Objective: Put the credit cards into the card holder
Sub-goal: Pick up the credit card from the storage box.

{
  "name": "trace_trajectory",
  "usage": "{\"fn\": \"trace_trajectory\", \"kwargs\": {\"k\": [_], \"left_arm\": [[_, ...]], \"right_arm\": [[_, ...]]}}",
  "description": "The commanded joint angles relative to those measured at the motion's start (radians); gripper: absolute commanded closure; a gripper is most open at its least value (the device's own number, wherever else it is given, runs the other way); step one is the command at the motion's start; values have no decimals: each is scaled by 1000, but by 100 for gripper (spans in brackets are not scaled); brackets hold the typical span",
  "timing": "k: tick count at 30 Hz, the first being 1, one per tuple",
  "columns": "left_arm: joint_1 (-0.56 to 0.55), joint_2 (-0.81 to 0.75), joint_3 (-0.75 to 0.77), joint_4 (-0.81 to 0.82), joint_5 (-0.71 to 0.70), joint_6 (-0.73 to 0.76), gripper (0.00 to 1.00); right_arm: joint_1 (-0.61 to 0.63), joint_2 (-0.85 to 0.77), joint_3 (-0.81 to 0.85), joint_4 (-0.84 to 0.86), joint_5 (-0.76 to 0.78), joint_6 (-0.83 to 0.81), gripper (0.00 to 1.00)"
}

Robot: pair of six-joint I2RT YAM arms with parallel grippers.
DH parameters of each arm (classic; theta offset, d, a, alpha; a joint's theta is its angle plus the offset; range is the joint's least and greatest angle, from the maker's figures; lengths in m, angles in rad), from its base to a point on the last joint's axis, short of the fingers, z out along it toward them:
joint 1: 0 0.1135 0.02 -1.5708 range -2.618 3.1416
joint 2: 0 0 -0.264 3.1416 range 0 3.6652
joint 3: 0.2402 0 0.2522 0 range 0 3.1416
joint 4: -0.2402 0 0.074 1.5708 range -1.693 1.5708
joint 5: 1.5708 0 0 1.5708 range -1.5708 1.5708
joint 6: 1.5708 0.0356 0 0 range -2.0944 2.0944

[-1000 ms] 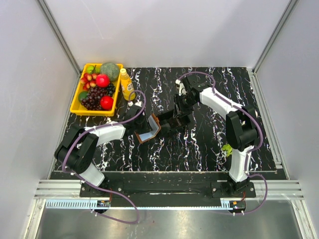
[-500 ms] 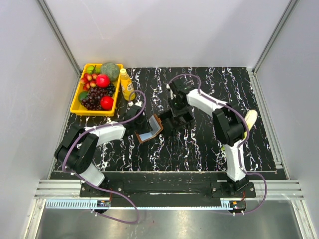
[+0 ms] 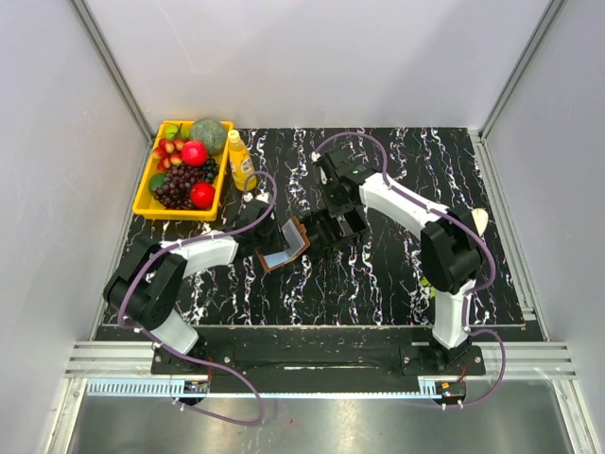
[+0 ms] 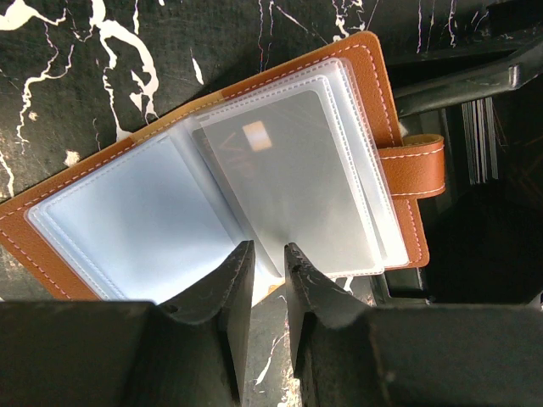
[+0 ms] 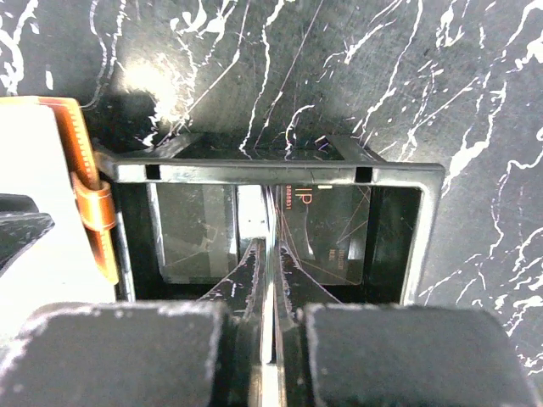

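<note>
The brown leather card holder (image 3: 286,244) lies open and tilted up at the table's middle left. In the left wrist view its clear sleeves (image 4: 297,170) fan out, and one holds a pale card. My left gripper (image 4: 267,254) is closed on the lower edge of the card holder, and it also shows in the top view (image 3: 267,236). My right gripper (image 5: 271,246) is shut on a credit card (image 5: 270,280) held edge-on over the black box (image 5: 280,172). More dark cards (image 5: 327,237) lie inside the box. The holder's brown edge (image 5: 81,170) is just left of the box.
The black box (image 3: 336,227) stands right beside the card holder, under my right gripper (image 3: 333,203). A yellow tray (image 3: 151,194) of fruit and a yellow bottle (image 3: 241,161) stand at the back left. A small green thing (image 3: 430,284) lies by the right arm's base.
My right arm has turned its wrist, keeping the gripper over the black box. The left gripper and the card holder have stayed put.
</note>
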Motion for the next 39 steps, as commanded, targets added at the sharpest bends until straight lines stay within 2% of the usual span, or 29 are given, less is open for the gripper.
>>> {"fn": "trace_trajectory", "kwargs": {"k": [1, 4, 7, 10, 11, 14, 17, 19, 21, 23, 25, 27, 30, 33, 34, 35, 37, 39], "left_arm": [[5, -3, 27, 28, 19, 1, 74], [5, -9, 27, 19, 20, 6, 74], [5, -25, 23, 8, 2, 12, 74], [5, -30, 26, 7, 5, 14, 73], [5, -27, 27, 8, 8, 12, 73], [5, -24, 40, -4, 13, 15, 73], [5, -35, 37, -2, 5, 17, 73], [6, -32, 40, -7, 5, 18, 73], [5, -30, 43, -15, 2, 18, 73], [5, -30, 37, -10, 4, 15, 73], [5, -32, 35, -5, 2, 14, 73], [5, -29, 33, -7, 2, 14, 73], [5, -27, 29, 4, 4, 11, 73], [5, -18, 39, 4, 11, 11, 73], [3, -15, 40, 4, 13, 11, 73], [5, -18, 40, 4, 13, 9, 73], [5, -21, 37, 7, 10, 9, 73], [5, -22, 33, 4, 10, 11, 73]], "right_arm": [[-1, -67, -6, 20, -40, -12, 100], [-1, -53, -14, 6, -34, 18, 100], [-2, -111, -46, 52, -37, 18, 100], [-21, -113, -54, 87, -118, 44, 96], [-31, -93, -48, 84, -163, 49, 99], [-33, -45, -28, 69, -212, 66, 86], [-31, -5, -17, 67, -218, 52, 84], [-33, 33, -2, 49, -209, 47, 85], [-33, 58, -8, 54, -218, 38, 95], [-33, 75, -3, 51, -215, 35, 100], [-35, 67, -18, 63, -202, 38, 99], [-33, 58, -19, 58, -133, 55, 82], [-33, 27, -32, 72, -141, 44, 69], [-35, 33, -31, 77, -174, 55, 68], [-33, 44, -29, 77, -174, 61, 66], [-33, 61, -20, 65, -175, 64, 59], [-36, 111, 30, -10, -180, 60, 56], [-38, 113, 18, -6, -206, 60, 50]]}}
